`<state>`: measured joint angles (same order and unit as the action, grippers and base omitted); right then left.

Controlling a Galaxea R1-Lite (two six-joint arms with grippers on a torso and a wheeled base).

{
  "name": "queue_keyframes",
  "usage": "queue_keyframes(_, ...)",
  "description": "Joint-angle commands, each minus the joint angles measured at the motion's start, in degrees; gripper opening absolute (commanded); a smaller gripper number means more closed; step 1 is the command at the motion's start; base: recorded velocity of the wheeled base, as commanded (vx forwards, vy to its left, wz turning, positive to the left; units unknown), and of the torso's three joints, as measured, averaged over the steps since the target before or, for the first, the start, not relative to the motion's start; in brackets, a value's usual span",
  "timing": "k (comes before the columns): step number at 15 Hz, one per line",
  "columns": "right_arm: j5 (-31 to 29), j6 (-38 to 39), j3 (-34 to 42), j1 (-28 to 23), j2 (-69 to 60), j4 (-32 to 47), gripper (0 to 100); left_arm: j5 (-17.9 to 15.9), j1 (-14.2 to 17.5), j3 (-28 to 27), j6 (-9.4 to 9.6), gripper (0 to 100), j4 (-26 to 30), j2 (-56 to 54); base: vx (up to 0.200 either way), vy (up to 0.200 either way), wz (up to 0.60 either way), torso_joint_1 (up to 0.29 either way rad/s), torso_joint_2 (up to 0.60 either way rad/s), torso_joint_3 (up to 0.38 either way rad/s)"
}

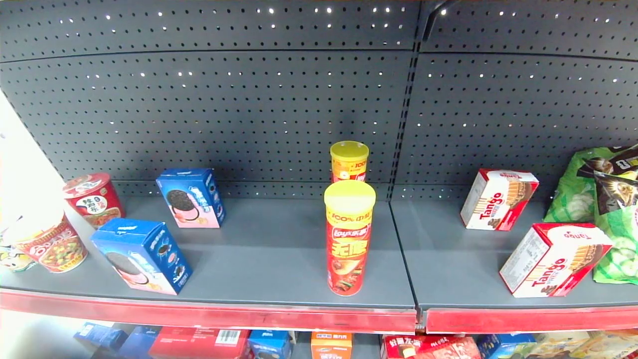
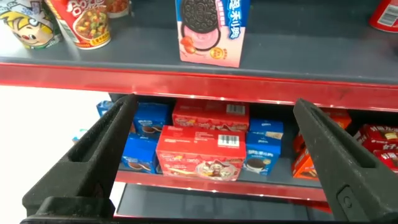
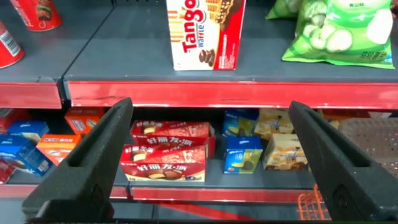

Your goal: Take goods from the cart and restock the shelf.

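The grey shelf [image 1: 279, 269] carries two yellow-lidded red chip cans, one near the front [image 1: 349, 239] and one behind it [image 1: 349, 162]. Two blue cookie boxes [image 1: 142, 254] stand to their left and two red-and-white wafer boxes [image 1: 553, 259] to their right. My left gripper [image 2: 214, 99] is open and holds nothing; it sits below the shelf's red front lip [image 2: 199, 78], under a blue cookie box [image 2: 211, 31]. My right gripper [image 3: 210, 102] is also open and holds nothing, below a wafer box [image 3: 205, 34].
Noodle cups [image 1: 50, 242] stand at the shelf's left end and green snack bags [image 1: 618, 239] at its right end. The lower shelf holds red boxes [image 3: 165, 163], blue boxes [image 2: 264, 152] and orange boxes [image 3: 56, 146]. A red wire frame [image 3: 311, 205] shows low in the right wrist view.
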<state>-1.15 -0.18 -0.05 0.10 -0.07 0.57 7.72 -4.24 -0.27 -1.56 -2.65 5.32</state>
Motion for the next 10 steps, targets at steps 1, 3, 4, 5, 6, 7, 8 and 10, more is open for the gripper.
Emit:
queue_keyframes(1,0.00,0.01,-0.04,-0.01,0.07,0.04,100,0.02,-0.06,0.00,-0.02,100,0.01,0.22,0.000,0.000,0.00,0.000,0.00,0.000)
queue_keyframes(3,0.00,-0.08,-0.04,-0.01,0.07,0.04,100,0.02,-0.06,0.00,-0.02,100,0.01,0.22,0.000,0.000,0.00,0.000,0.00,0.000)
queue_keyframes(4,0.00,-0.08,0.05,-0.01,0.07,-0.05,100,0.02,0.02,0.00,-0.02,100,0.01,0.22,0.000,0.000,0.00,0.000,0.00,0.000)
queue_keyframes(5,0.00,-0.08,0.05,-0.01,0.07,-0.05,100,0.02,0.02,0.00,-0.02,100,0.01,0.22,0.000,0.000,0.00,0.000,0.00,0.000)
queue_keyframes(6,0.00,-0.08,0.05,-0.01,0.07,-0.05,100,0.02,-0.06,0.00,0.07,100,0.01,0.22,0.000,0.000,0.00,0.000,0.00,0.000)
queue_keyframes(7,0.00,-0.08,-0.04,-0.01,0.07,-0.05,100,-0.42,-0.06,0.00,0.51,100,0.10,0.22,0.000,0.000,0.00,0.000,0.00,0.000)
queue_keyframes(8,0.00,-0.08,-0.04,-0.01,0.07,-0.05,100,-0.95,0.02,0.00,0.77,100,0.10,0.22,0.000,0.000,0.00,0.000,0.00,0.000)
queue_keyframes(10,0.00,-0.08,-0.04,-0.01,0.07,0.04,100,-0.95,0.02,0.00,0.77,100,0.10,0.22,0.000,0.000,0.00,0.000,0.00,0.000)
